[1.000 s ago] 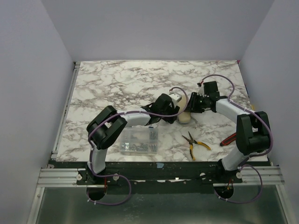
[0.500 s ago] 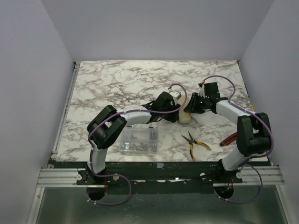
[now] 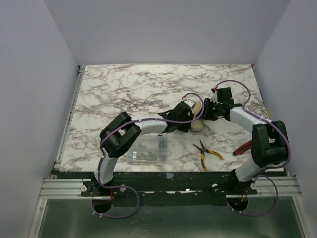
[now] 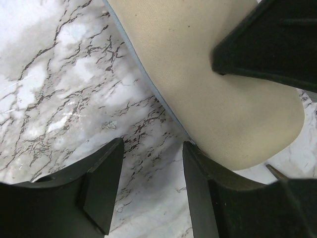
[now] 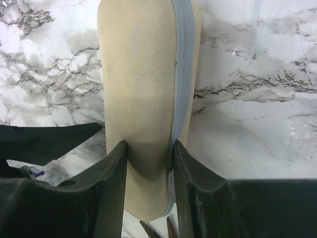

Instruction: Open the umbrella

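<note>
Robot lab cell: marble-print table (image 3: 124,89) boxed by plain walls (image 3: 29,99).

Has the umbrella (image 3: 197,126) right of centre on the table (image 3: 124,89), held between the fingers of the right gripper (image 5: 149,148), with the left gripper (image 4: 152,148) just beside it on its left. Nearer the arm bases — box of screws (image 3: 147,149) at left, pliers (image 3: 207,152) to its right, another tool (image 3: 241,147) farthest right.
</note>
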`<state>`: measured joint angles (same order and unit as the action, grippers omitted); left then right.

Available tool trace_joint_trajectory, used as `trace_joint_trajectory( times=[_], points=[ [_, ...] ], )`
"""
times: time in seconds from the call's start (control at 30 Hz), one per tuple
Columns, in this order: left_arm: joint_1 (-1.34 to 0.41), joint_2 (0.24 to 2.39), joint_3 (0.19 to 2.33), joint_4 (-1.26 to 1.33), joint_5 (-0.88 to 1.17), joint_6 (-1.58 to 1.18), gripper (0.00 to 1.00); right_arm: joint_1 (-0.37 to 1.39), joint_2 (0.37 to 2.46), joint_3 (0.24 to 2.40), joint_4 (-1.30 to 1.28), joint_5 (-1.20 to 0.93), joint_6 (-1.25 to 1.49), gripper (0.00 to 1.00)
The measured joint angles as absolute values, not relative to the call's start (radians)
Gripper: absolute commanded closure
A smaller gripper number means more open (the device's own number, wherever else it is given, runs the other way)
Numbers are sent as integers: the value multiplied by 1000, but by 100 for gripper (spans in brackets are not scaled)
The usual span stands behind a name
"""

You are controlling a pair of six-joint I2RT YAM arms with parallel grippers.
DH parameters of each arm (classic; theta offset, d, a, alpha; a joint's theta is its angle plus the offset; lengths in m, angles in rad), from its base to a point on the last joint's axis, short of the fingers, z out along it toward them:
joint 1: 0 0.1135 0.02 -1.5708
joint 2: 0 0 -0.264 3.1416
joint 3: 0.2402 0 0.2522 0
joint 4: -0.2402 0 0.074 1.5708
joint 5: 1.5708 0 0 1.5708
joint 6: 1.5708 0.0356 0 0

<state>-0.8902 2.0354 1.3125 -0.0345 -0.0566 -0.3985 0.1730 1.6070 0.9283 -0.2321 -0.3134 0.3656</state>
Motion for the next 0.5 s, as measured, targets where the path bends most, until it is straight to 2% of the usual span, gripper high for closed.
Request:
trace_joint_trajectory(
  times=[0.13,0.27,0.4,0.5],
  points=[
    [-885,2023,1272,18,-69,-401,48,173,1602,922,-231,-315,365,99],
    [-850,1958,1138,139,-7,-392,50,173,1600,913,-227,-334,363,99],
    [-802,1856,941,299,128,-312,53,173,1600,902,-213,-371,340,99],
    [-797,1839,887,370,243,-233,52,173,1600,892,-203,-390,330,99]
  ],
)
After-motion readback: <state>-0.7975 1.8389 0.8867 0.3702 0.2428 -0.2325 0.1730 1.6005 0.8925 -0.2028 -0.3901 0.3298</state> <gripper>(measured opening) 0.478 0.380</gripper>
